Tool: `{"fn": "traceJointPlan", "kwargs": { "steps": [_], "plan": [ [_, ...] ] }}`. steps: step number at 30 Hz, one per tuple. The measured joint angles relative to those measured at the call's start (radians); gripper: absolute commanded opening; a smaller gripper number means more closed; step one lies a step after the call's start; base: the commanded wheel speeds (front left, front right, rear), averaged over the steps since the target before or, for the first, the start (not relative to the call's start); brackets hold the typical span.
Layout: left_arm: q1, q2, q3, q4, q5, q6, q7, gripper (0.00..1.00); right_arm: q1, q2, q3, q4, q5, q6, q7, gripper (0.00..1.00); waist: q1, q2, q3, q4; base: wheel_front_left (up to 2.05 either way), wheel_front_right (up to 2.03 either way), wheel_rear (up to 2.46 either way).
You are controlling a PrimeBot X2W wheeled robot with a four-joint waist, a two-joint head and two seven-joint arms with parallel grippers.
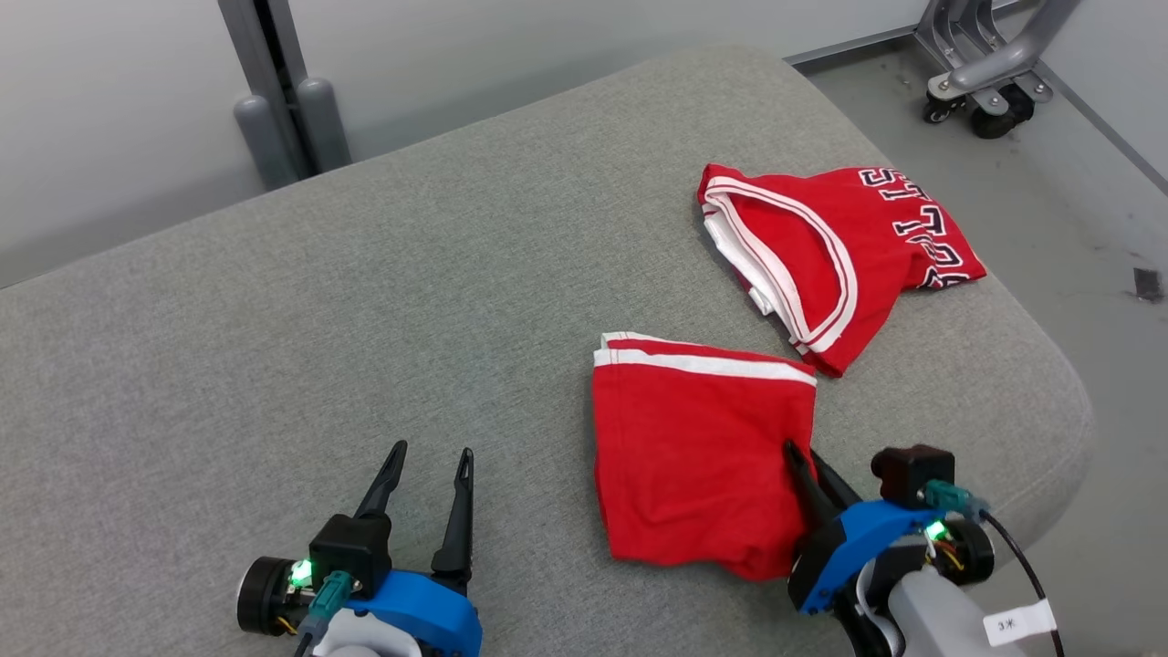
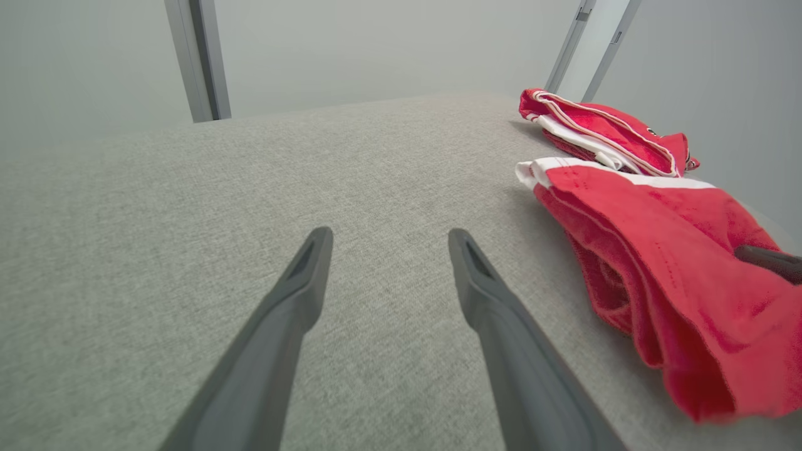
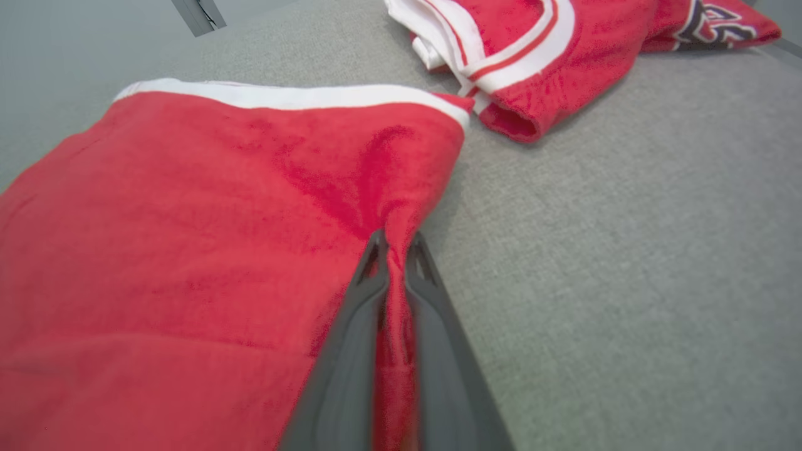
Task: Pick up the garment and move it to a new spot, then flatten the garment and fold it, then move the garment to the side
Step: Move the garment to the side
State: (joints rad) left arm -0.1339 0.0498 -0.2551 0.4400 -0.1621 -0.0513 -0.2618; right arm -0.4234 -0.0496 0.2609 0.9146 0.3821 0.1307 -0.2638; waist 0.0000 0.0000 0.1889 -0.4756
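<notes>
**Right gripper clamped on the red garment's edge, left gripper idle and spread**

Head view: I take the lettered jersey [image 1: 821, 246] as my marker. It lies crumpled near the far right corner of the grey cushion [image 1: 274, 319]. The garment [image 1: 698, 447], red with a white band along its far edge, lies folded just on my side of the jersey, close to it but apart. My right gripper [image 1: 800, 450] sits at the garment's right edge, on the side nearer the jersey, with its two fingers drawn together. My left gripper [image 1: 433, 449] is well apart from the jersey, out to the left beyond the garment. Its fingers are spread over bare cushion.

Left wrist view: the left gripper [image 2: 390, 233] has its jaws wide apart with nothing between them, just above the cushion [image 2: 250, 175]. The garment [image 2: 677, 250] lies off to the right, with the jersey [image 2: 601, 131] just behind it. A dark finger [image 2: 770, 260] of the right gripper rests on the garment's red cloth.

Right wrist view: the right gripper [image 3: 397, 237] is pinched tight on a raised ridge of the garment [image 3: 188, 219], and red cloth shows squeezed between its two fingers. The jersey [image 3: 520, 56] lies beyond the garment's white band, with a strip of cushion [image 3: 626, 250] between them.
</notes>
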Motion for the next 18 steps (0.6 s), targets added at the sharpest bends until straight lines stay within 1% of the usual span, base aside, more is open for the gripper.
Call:
{"fn": "traceJointPlan", "kwargs": {
  "steps": [3, 6, 11, 14, 18],
  "plan": [
    [-0.007, 0.0, 0.0, 0.005, 0.005, -0.002, 0.0, 1.0, -0.051, -0.007, -0.008, -0.007, -0.043, 0.0, 0.0, 0.0, 0.0, 0.0, 0.008, 0.013, 0.0, 0.0, 0.0],
    [-0.008, 0.0, 0.007, 0.009, 0.015, -0.003, 0.0, 1.0, -0.121, -0.041, -0.014, -0.015, -0.079, 0.0, 0.0, 0.0, 0.0, 0.0, 0.018, 0.03, 0.0, 0.0, 0.0],
    [-0.008, 0.0, 0.016, 0.01, 0.031, -0.008, 0.0, 1.0, -0.233, -0.122, -0.028, 0.021, -0.139, 0.0, 0.0, 0.0, 0.0, 0.0, 0.035, 0.06, 0.0, 0.0, 0.0],
    [-0.012, 0.0, 0.023, 0.01, 0.037, -0.008, 0.0, 1.0, -0.303, -0.182, -0.056, 0.07, -0.182, 0.0, 0.0, 0.0, 0.0, 0.0, 0.051, 0.078, 0.0, 0.0, 0.0],
    [-0.041, 0.0, 0.03, 0.009, 0.059, -0.013, 0.0, 1.0, -0.381, -0.25, -0.15, 0.144, -0.226, 0.0, 0.0, 0.0, 0.0, 0.0, 0.077, 0.106, 0.0, 0.0, 0.0]
  ]
}}
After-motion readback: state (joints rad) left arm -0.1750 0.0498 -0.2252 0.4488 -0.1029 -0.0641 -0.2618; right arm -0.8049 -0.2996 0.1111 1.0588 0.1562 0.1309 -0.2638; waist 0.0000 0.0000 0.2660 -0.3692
